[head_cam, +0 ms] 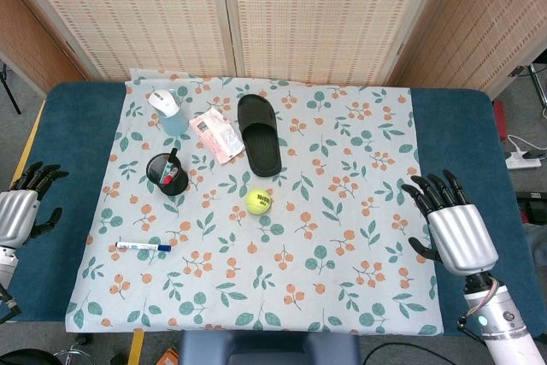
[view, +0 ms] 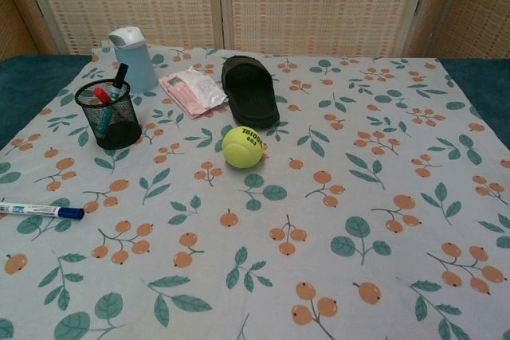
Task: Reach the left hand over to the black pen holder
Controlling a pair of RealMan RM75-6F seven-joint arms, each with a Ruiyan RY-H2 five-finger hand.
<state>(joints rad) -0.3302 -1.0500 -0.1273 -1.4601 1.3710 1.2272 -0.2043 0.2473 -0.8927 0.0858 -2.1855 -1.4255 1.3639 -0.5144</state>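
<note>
The black mesh pen holder (head_cam: pixel 167 173) (view: pixel 109 113) stands upright on the left part of the floral cloth, with a few markers in it. My left hand (head_cam: pixel 20 208) hovers at the table's far left edge, well left of the holder, fingers spread and holding nothing. My right hand (head_cam: pixel 455 225) is at the cloth's right edge, fingers apart and empty. Neither hand shows in the chest view.
A blue-capped marker (head_cam: pixel 144 247) (view: pixel 40 211) lies loose on the cloth (head_cam: pixel 342 211) in front of the holder. Behind it stand a sanitizer bottle (head_cam: pixel 167 110) (view: pixel 132 57), a pink packet (head_cam: pixel 216 135) and a black slipper (head_cam: pixel 259 133). A tennis ball (head_cam: pixel 259 202) (view: pixel 243 147) sits mid-cloth.
</note>
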